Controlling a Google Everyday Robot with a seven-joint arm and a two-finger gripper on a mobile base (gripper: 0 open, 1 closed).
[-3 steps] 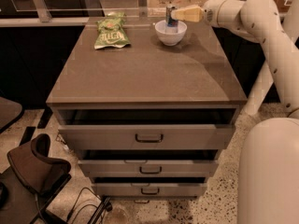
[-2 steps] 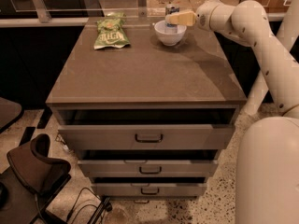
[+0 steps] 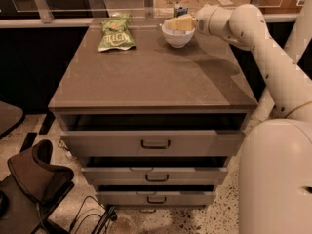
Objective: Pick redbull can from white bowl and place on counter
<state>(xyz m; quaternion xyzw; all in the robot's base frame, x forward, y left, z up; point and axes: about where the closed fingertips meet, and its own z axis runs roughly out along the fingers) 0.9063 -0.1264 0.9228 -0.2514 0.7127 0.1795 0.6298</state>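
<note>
The white bowl (image 3: pixel 175 39) stands at the far edge of the counter (image 3: pixel 146 74), right of centre. The redbull can (image 3: pixel 180 9) stands upright in the bowl; only its blue and silver top shows behind my gripper. My gripper (image 3: pixel 178 23) reaches in from the right, level with the bowl's rim and right in front of the can's lower part, which it hides. I cannot tell whether it touches the can.
A green snack bag (image 3: pixel 116 32) lies on the far left of the counter. The cabinet's top drawer (image 3: pixel 155 143) is pulled out slightly. My white arm and base (image 3: pixel 278 179) stand at the right. A dark chair (image 3: pixel 34 174) is on the floor at lower left.
My gripper has moved left from beside the bowl to over it, up against the can. The bowl and the bag have not moved.
</note>
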